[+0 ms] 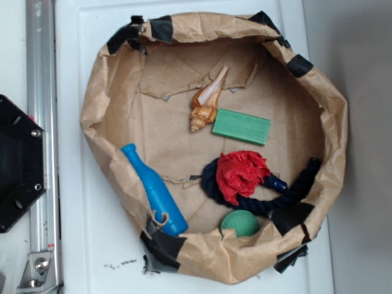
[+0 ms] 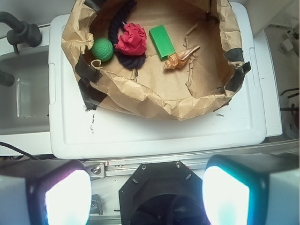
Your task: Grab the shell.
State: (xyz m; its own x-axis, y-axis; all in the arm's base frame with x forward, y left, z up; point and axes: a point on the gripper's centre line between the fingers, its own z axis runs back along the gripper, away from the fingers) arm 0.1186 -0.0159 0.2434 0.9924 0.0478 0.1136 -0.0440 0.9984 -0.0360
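Fingers [image 2: 146,194] hanging wide apart and holding nothing, well back from the paper basin [image 2: 154,101], where the shell [image 2: 180,58] is lying just beside the green block [image 2: 161,41].

the crumpled brown paper basin [image 1: 107,92] looks matt and creased, patched with glossy black tape [image 1: 162,245]. inside, the orange-tan spiral shell [image 1: 205,104] has a smooth, faintly shiny, knobbly surface. the green rectangular block [image 1: 242,127] looks matt, perhaps foam. the blue bottle-shaped toy [image 1: 153,188] is smooth plastic. the dark blue twisted rope [image 1: 288,195] holds crumpled red cloth [image 1: 242,174]. the white tabletop [image 2: 154,133] looks smooth.
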